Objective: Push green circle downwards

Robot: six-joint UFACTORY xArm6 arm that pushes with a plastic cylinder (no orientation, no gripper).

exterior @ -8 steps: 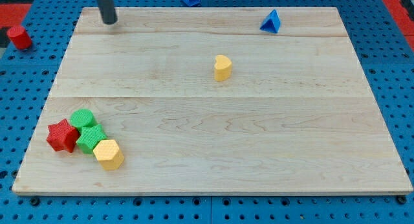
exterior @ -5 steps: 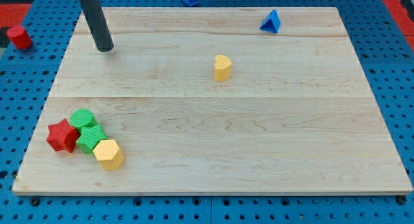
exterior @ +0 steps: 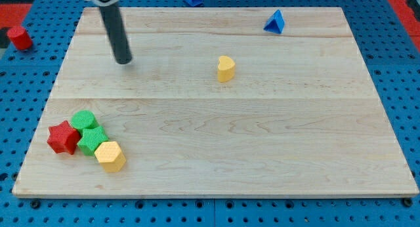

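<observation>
Below and to view's left of my tip [exterior: 123,61], well apart: green circle [exterior: 83,119], touching red star [exterior: 63,137]. Tip had moved down-right from board's top-left corner; approach underway, no contact. No jaws: bare rod.

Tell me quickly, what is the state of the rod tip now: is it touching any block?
My tip: touching nothing, on bare board toward the view's top, well above the green circle.
</observation>
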